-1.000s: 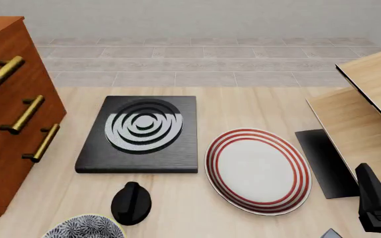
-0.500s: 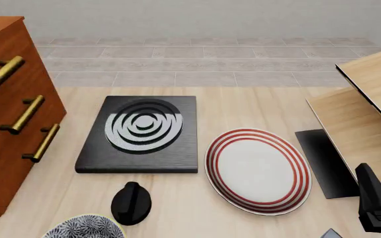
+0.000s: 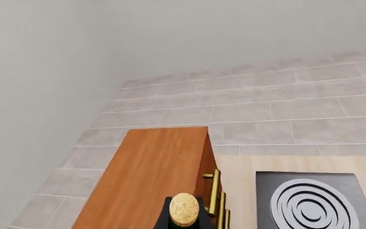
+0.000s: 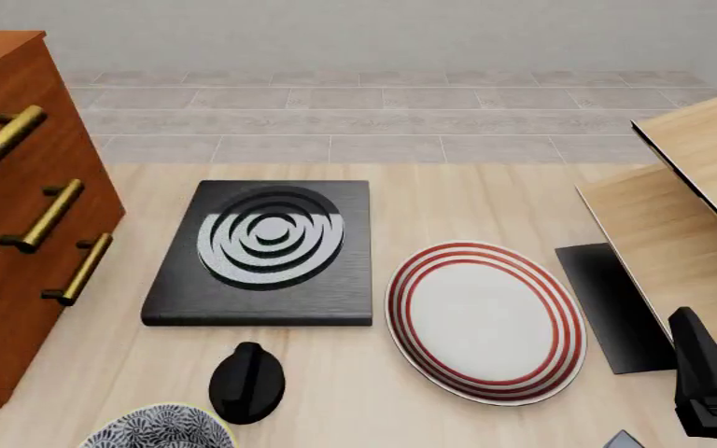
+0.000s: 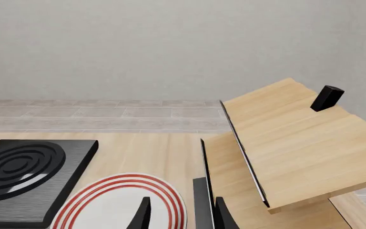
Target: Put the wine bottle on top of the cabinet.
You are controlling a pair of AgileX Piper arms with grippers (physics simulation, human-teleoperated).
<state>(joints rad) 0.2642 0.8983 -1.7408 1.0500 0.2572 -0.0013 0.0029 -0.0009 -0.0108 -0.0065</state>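
Only the wine bottle [image 3: 184, 210] cork shows, above the cabinet [image 3: 150, 183]

Gripper [image 5: 179, 215], seemingly parted, above red-ringed plate [image 5: 106, 202].

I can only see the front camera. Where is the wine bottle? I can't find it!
Observer: The left wrist camera shows it. The cork top of the wine bottle is close to the lens, with the flat top of the cabinet behind it in the picture.
Operator: Is the other arm holding anything?
Observer: No. In the right wrist camera, the right gripper has its fingers spread with nothing between them.
Operator: Anything else I'm missing?
Observer: A small black block stands on the pale wooden panel.
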